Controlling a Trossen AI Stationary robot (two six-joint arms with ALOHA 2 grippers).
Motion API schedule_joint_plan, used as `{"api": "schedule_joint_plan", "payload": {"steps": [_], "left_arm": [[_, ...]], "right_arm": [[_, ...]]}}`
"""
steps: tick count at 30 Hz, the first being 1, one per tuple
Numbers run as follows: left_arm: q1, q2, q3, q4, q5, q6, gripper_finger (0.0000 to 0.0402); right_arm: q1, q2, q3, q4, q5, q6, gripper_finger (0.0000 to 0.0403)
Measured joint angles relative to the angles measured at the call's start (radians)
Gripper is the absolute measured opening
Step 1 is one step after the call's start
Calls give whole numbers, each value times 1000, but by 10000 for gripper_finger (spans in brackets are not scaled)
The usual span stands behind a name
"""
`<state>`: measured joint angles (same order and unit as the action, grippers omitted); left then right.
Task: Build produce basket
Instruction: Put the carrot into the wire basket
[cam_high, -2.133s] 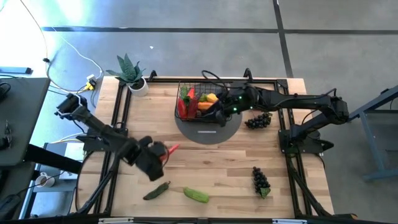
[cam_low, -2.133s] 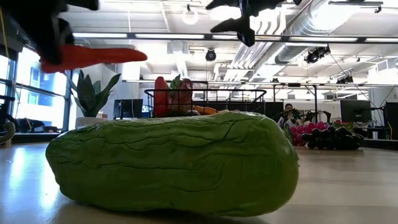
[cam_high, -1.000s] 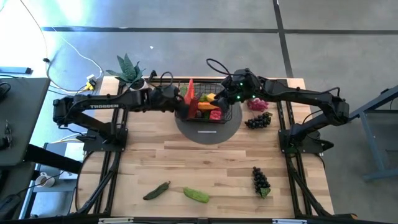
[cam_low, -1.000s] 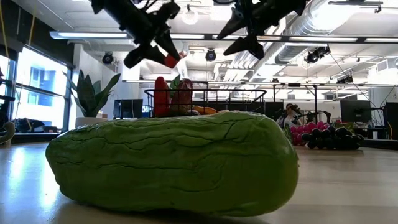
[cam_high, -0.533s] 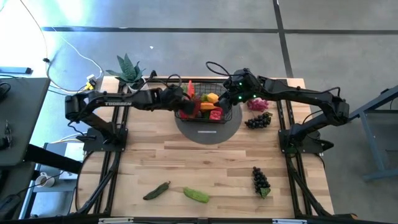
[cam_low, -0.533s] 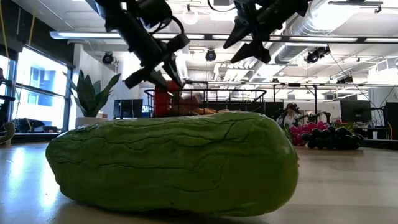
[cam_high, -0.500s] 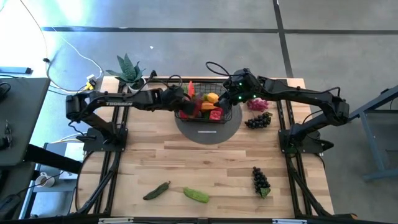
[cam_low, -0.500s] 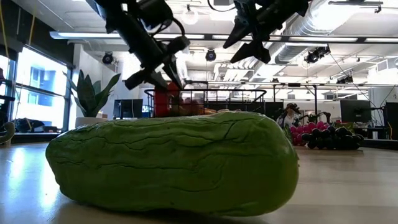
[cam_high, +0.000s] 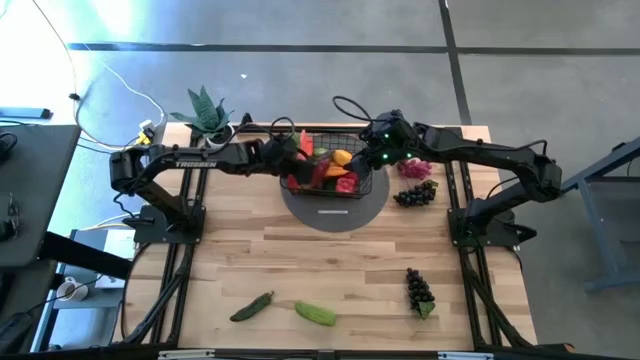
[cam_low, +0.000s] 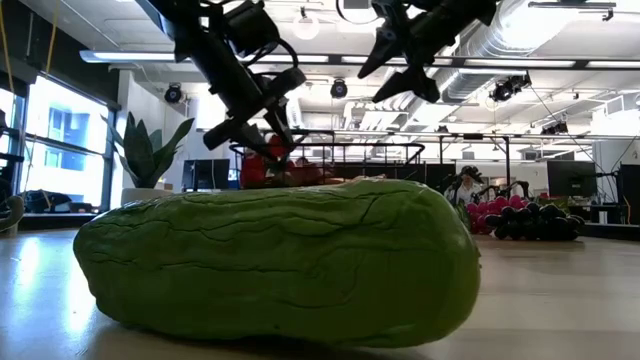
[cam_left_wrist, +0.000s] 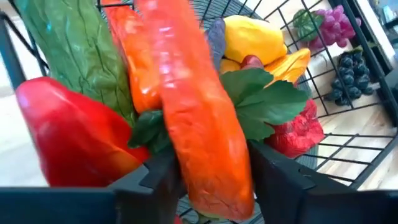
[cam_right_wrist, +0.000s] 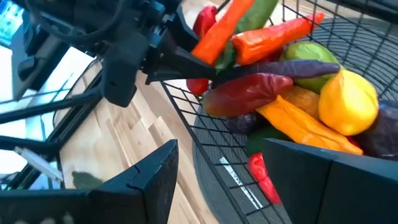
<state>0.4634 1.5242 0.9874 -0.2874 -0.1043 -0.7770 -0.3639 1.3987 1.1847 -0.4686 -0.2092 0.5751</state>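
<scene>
Left gripper (cam_high: 296, 158) sits over the left edge of the black wire-mesh basket (cam_high: 366, 186), jaws either side of a long orange-red chilli (cam_left_wrist: 199, 118); whether they clamp it or have let go, cannot tell. Chilli lies in the basket on the pile. Right gripper (cam_right_wrist: 217, 186) hovers over the basket's right side, fingers parted, nothing between them.

Near edge of the wooden table (cam_high: 340, 270): bumpy green cucumber (cam_high: 316, 313), dark green chilli (cam_high: 252, 306) just beside it, dark grape bunch (cam_high: 419, 290) off to the right.

Middle of the far edge: basket stands on the round grey mat (cam_high: 300, 208), loaded with a red pepper (cam_left_wrist: 68, 137), yellow lemon (cam_right_wrist: 348, 102), green leafy piece (cam_left_wrist: 68, 50).

Right of the basket: second dark grape bunch (cam_high: 414, 193), pink grape bunch (cam_high: 414, 167) just behind it.

Far left corner: potted green plant (cam_high: 210, 117).
</scene>
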Motion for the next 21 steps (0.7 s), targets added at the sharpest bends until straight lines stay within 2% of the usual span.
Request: {"api": "schedule_joint_plan", "payload": {"steps": [9,15,21], "left_arm": [[22,0,0,-4,149,85,212],[40,0,42,-8,250,161,212],[41,0,105,-44,298,197,211]], "right_arm": [[65,0,0,-37,105,157,216],[103,0,0,-59,164,241,216],[119,0,0,-102,235,321,216]]}}
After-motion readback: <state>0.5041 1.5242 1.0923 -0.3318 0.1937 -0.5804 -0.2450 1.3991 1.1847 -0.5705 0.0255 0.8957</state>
